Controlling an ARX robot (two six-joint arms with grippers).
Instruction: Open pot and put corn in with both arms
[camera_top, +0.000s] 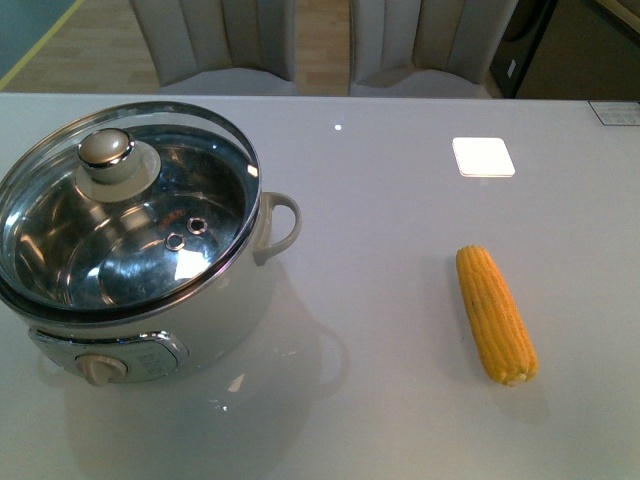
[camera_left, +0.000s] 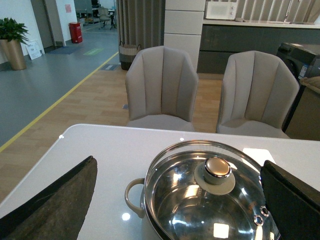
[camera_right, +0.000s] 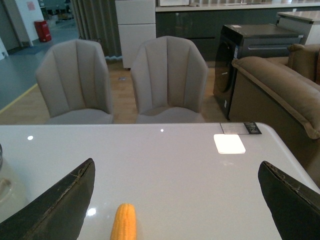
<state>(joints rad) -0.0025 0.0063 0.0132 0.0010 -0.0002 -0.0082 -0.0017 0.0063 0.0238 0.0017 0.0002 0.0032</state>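
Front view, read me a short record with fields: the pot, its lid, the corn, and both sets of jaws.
pot: upright, left part of the table
lid: glass, on the pot, not yet removed
corn: lying on the table, right of the pot, apart from it
left jaws: open, holding nothing
right jaws: open, holding nothing
arms in front view: none visible

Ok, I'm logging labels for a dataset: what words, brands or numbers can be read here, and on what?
No text is legible in any view.
Printed card at the tabletop's far right corner: print too small to read.
Control panel on the pot: markings blurred.
Sticker on the dark appliance: blurred.
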